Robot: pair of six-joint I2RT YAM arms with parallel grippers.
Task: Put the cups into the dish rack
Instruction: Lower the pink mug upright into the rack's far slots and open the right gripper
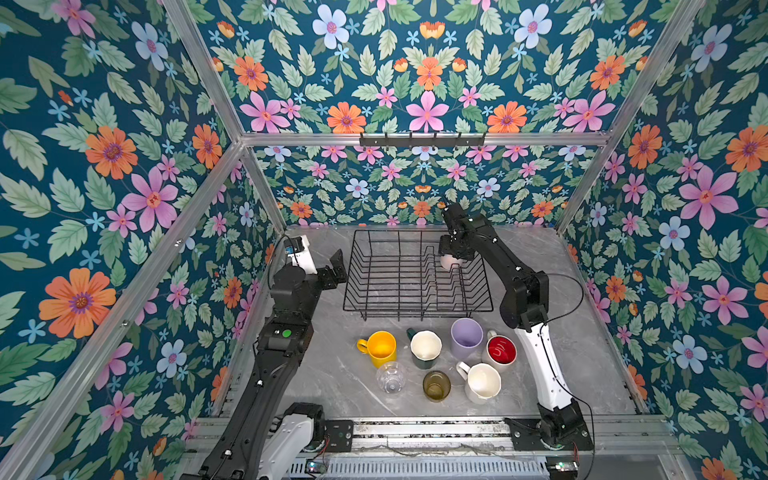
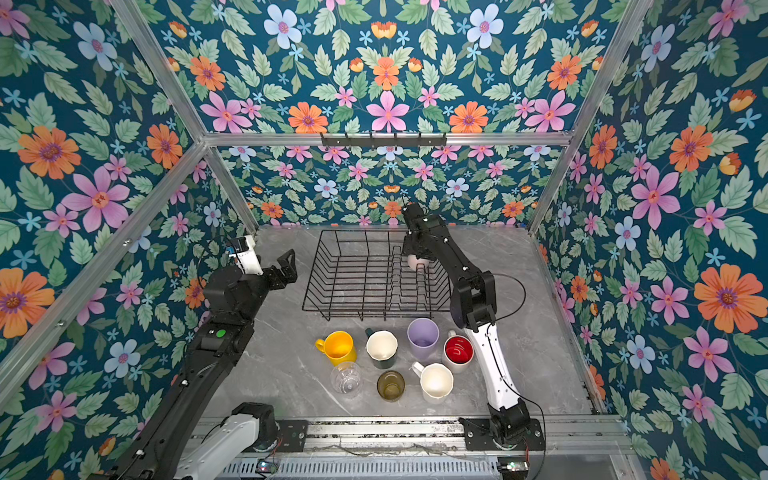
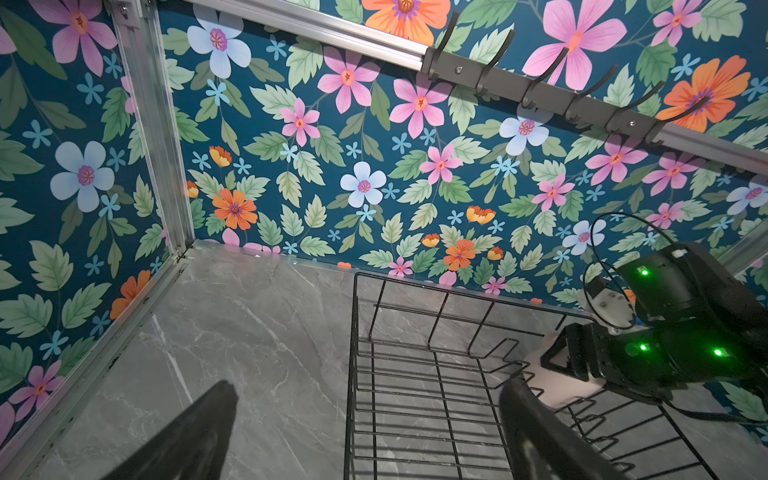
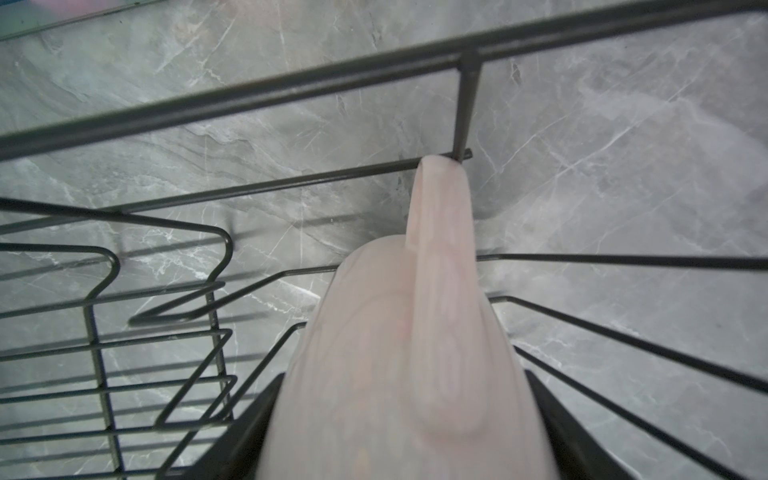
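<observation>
The right jaws are closed on the cream cup (image 4: 374,353), one black finger (image 4: 245,432) on each side of its body, with the handle pointing away from the wrist toward the thin wires of the dish rack (image 1: 353,266). In that wrist view the handle's end lines up with a wire joint; whether it touches cannot be told. In both top views this cup (image 2: 415,262) sits inside the rack at its far right part, over the upright plate dividers, and whether it rests on the wires or hangs just above them is unclear. The left jaws stand wide open and empty, raised just beside the rack's left wall, well apart from every cup. The rack stands on the grey marbled table (image 1: 316,374) toward the back wall, and holds only the cream cup. The other 7 cups are on the table just in front of the rack, in 2 loose rows. The row nearer the rack has, left to right, the yellow mug (image 1: 380,348), the dark green mug (image 1: 424,351), the lilac tumbler (image 1: 466,337) and the red-lined white mug (image 1: 500,351). The front row has the clear glass (image 1: 390,377), the olive-amber glass (image 1: 436,385) and the white mug (image 1: 482,382). The right arm (image 1: 540,357) rises just beside the red-lined mug.
</observation>
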